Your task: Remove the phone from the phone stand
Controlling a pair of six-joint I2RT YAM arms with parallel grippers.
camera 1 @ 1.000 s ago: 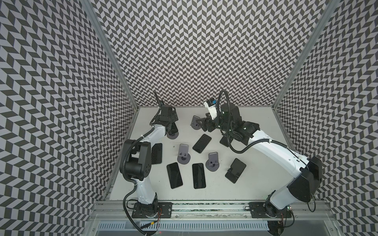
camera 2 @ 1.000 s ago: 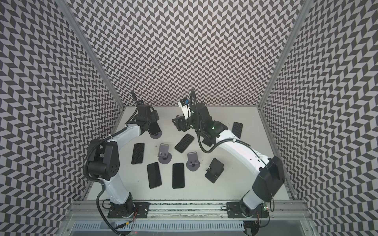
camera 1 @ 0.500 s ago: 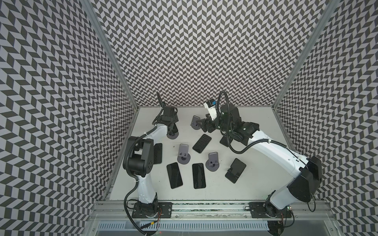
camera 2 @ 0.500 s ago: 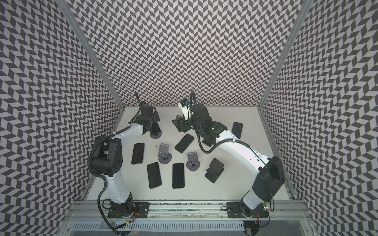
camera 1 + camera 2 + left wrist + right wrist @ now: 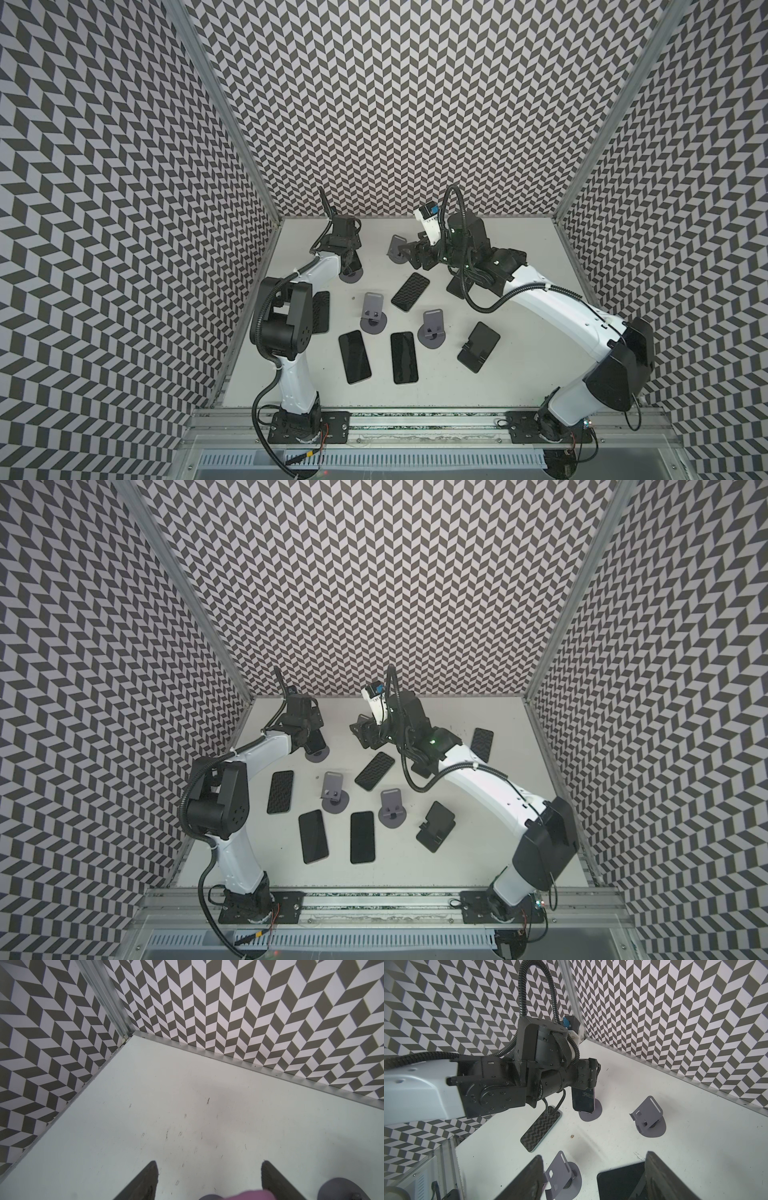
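Observation:
At the back left, a dark phone point(image 5: 583, 1099) with a lilac rim stands upright over the round grey base of its phone stand point(image 5: 591, 1114); both top views show the pair point(image 5: 354, 264) point(image 5: 318, 742). My left gripper point(image 5: 350, 254) comes down over the phone's top with a finger on either side. In the left wrist view the phone's blurred rim point(image 5: 249, 1195) lies against one finger point(image 5: 272, 1180). Whether the jaws clamp it cannot be told. My right gripper point(image 5: 593, 1154) hovers near mid-back, open, with nothing between its fingers.
Three empty grey stands point(image 5: 397, 248) point(image 5: 374, 316) point(image 5: 432, 330) and a black folding stand point(image 5: 478, 347) are on the white table point(image 5: 519, 374). Several phones lie flat point(image 5: 354, 356) point(image 5: 404, 357) point(image 5: 409, 291) point(image 5: 320, 311). The left wall and back corner point(image 5: 126, 1035) are close to my left gripper.
My left arm has shifted slightly at the back left, and its jaws have drawn in around the phone. The right arm has not moved.

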